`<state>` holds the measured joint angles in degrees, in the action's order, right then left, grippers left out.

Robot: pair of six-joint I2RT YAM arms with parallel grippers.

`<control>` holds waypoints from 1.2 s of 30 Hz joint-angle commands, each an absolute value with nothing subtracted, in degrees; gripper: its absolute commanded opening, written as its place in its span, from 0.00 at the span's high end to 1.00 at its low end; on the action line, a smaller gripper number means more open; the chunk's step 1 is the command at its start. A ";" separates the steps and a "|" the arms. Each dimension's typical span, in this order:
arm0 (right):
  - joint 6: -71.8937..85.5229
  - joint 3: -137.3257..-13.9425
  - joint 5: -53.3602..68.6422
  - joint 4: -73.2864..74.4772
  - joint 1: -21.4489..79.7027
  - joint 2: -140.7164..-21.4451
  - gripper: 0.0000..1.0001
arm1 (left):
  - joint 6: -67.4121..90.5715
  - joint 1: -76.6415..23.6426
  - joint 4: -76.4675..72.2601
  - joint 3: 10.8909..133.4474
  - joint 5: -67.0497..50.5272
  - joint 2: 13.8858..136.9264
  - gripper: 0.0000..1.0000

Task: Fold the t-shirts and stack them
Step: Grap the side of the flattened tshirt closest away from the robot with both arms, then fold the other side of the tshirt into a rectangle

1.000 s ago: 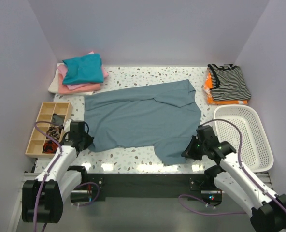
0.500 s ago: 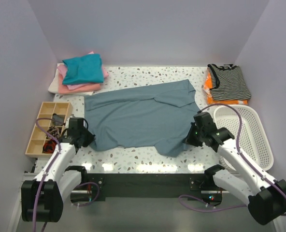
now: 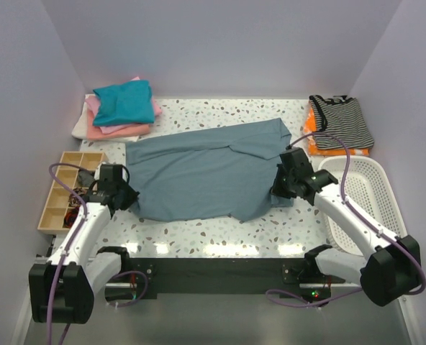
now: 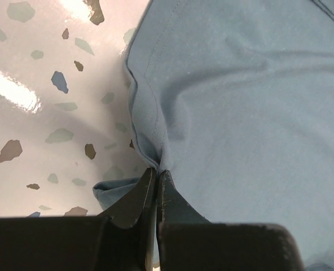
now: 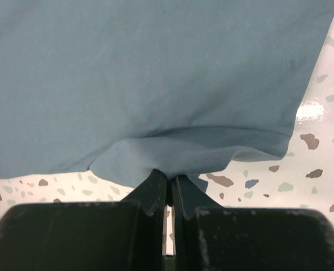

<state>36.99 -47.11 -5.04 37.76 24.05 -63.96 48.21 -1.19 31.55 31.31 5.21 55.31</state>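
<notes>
- The slate-blue t-shirt point(image 3: 206, 172) is lying spread across the speckled table point(image 3: 220, 231).
- The left gripper point(image 4: 157, 174) is pinching the shirt's near-left hem, jaws closed tight on the cloth.
- The right gripper point(image 5: 171, 176) is clamping the near-right hem, jaws closed on a fold.
- The teal t-shirt point(image 3: 124, 100) is sitting folded atop pink t-shirts point(image 3: 116, 131), far left.
</notes>
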 commanded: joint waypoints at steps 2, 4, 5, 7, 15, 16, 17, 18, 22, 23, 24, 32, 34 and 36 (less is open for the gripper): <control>34.28 -52.99 -10.36 34.36 23.47 -70.20 1.00 | 45.97 -0.97 29.80 35.85 5.71 60.19 0.97; 33.58 -54.84 -11.16 33.93 22.50 -72.06 1.00 | 45.18 -0.79 29.18 37.17 6.15 61.61 0.97; 32.79 -55.28 -11.34 32.62 22.24 -73.81 1.00 | 45.09 -0.70 28.83 37.44 6.24 62.66 0.97; 32.17 -57.47 -11.60 32.61 20.83 -75.75 1.00 | 44.48 -0.18 27.69 37.97 6.42 63.80 0.97; 28.74 -65.91 -9.67 32.52 14.95 -85.77 1.00 | 43.24 2.02 24.35 38.68 5.54 69.08 0.97; 28.48 -66.61 -9.32 32.26 14.51 -87.70 1.00 | 42.98 2.20 23.91 38.50 5.54 69.52 0.97; 28.13 -67.49 -8.88 32.34 14.15 -88.85 1.00 | 42.89 2.72 23.73 38.41 5.71 70.13 0.97; 27.95 -69.07 -8.44 32.08 13.80 -89.81 1.00 | 42.54 3.07 22.77 38.06 5.28 70.57 0.96; 27.34 -73.29 -6.69 31.82 13.62 -95.61 1.00 | 41.66 4.48 19.43 38.14 2.91 73.56 0.94; 27.33 -74.08 -6.51 31.73 13.54 -97.80 1.00 | 41.66 4.66 18.99 38.41 2.47 75.22 0.93; 27.25 -75.22 -6.42 31.12 13.54 -99.04 1.00 | 41.57 4.83 17.85 38.93 1.76 76.10 0.92; 25.32 -84.45 -6.14 30.58 12.83 -108.19 0.56 | 39.29 6.42 14.94 43.06 -1.06 83.49 0.38; 25.40 -83.85 -7.81 29.80 12.83 -105.57 0.45 | 38.33 6.42 15.64 44.21 -0.18 82.10 0.32; 24.70 -80.70 -9.49 26.38 12.83 -100.32 0.39 | 37.45 6.42 15.38 43.68 1.57 77.45 0.30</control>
<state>26.35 -81.08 -5.89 30.92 13.06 -108.51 40.58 5.93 17.04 41.98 -0.23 82.52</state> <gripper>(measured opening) 0.582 0.675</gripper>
